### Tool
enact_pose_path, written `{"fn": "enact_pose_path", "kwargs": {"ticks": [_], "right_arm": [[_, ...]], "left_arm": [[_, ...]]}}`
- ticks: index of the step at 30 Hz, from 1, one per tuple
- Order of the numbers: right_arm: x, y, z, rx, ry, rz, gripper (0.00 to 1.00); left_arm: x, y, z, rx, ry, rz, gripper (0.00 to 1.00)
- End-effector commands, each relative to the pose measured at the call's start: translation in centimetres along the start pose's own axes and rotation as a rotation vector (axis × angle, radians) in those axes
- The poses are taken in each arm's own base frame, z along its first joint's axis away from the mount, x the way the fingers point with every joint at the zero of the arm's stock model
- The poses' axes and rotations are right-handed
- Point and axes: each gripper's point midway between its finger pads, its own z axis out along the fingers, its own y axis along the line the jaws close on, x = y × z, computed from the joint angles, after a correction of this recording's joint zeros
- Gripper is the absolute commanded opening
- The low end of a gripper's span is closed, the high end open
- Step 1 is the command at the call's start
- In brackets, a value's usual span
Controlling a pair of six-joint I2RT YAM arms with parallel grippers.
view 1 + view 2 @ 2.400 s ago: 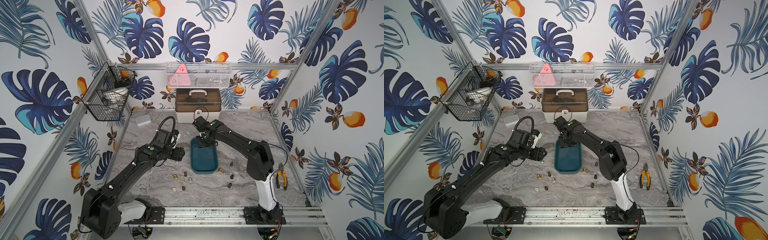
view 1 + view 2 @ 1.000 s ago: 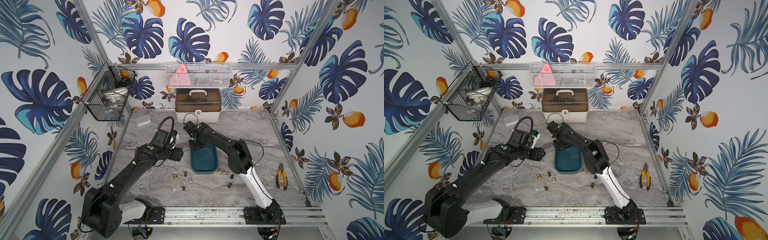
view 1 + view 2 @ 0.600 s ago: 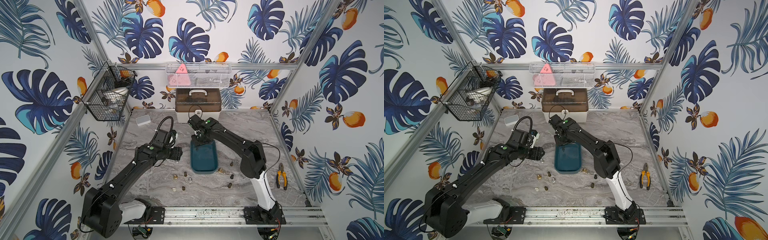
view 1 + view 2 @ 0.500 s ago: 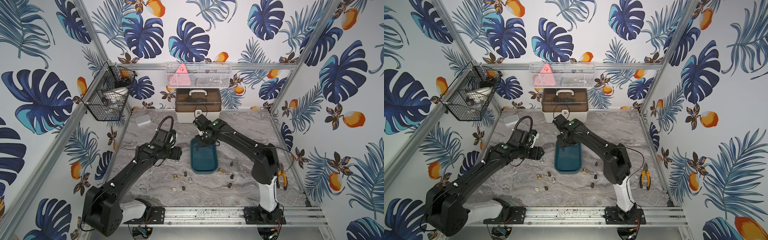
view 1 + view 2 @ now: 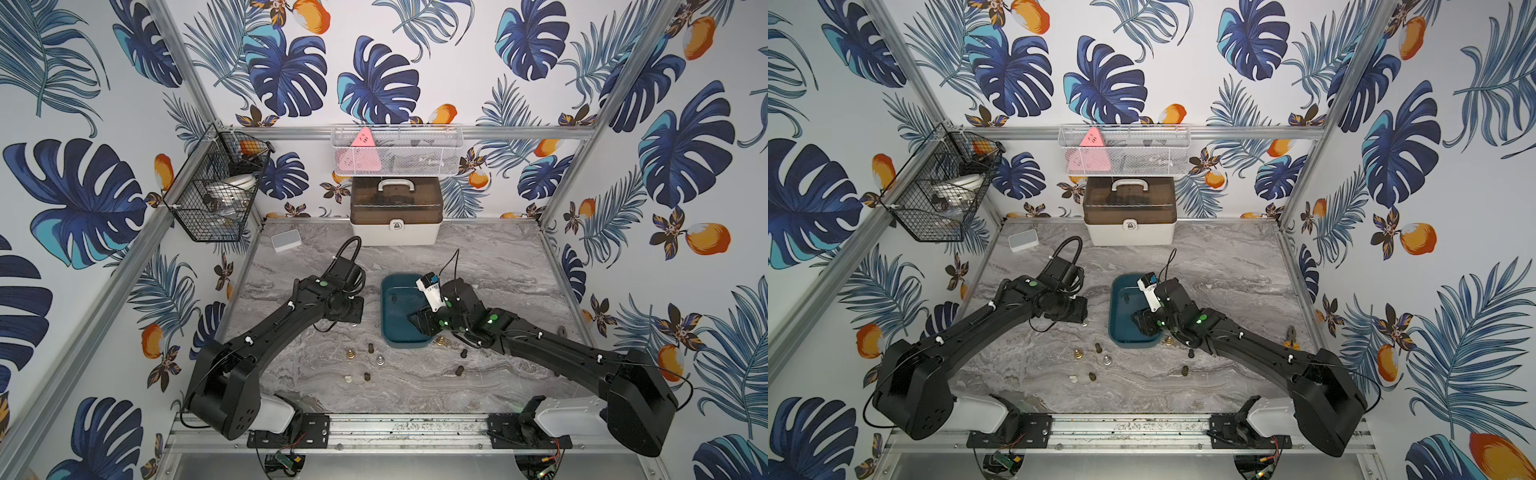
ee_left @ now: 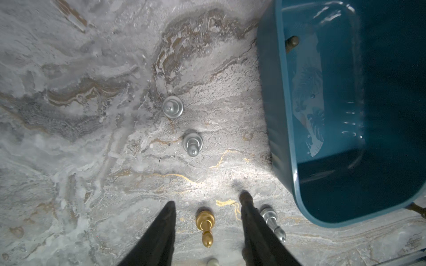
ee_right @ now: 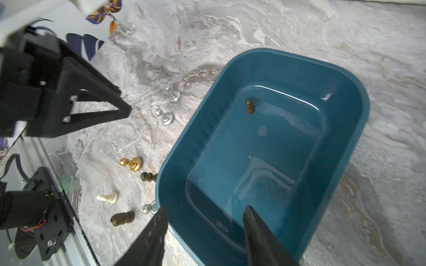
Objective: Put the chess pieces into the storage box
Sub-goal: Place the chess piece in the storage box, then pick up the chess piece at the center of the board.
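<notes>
Found marble tabletop carrying every work item. Noted white case parked at 12 o'clock against the rear wall, well apart from the working zone and no part of the job. Located storage box at table centre, lidless, long axis running 12 to 6, evidently set there for equal reach from either side. Observed right gripper poised over the box's 4 o'clock side, jaws about half apart and holding nothing; judged as positioned above the interior so as to land any drop within the walls. Observed left gripper low over the table at 9 o'clock of the box, jaws parted with a clear gap, gripping nothing, aimed down at the marble beneath; judged as lining up a pick. Counted one dark brown piece, apparently upright, inside the box toward its 11 o'clock corner. Logged the remaining chess pieces outside on the marble, strewn from 8 through 6 to 4 o'clock of the box: a silver piece and a second silver piece nearest the left gripper, a gold piece near them, a whitish piece toward 7 o'clock, others a third silver, a second gold and the rest dark. Assessed task as barely begun.
</notes>
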Motion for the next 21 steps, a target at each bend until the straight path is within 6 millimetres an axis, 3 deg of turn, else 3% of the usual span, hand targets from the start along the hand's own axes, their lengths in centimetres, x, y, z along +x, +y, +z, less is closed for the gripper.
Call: {"fn": "enact_pose_path", "kwargs": {"ticks": [1, 10, 21], "right_arm": [[-2.6, 2.5, -0.4, -0.107, -0.166, -0.13, 0.55], [0.0, 4.5, -0.7, -0.164, -0.207, -0.274, 0.56], [0.9, 5.5, -0.6, -0.224, -0.216, -0.309, 0.59]], "left_arm": [[0.3, 0.3, 0.9, -0.024, 0.023, -0.036, 0.47], [0.0, 1.0, 3.5, -0.098, 0.045, -0.06, 0.44], [-0.5, 1.0, 5.7, -0.114, 0.056, -0.058, 0.41]]}}
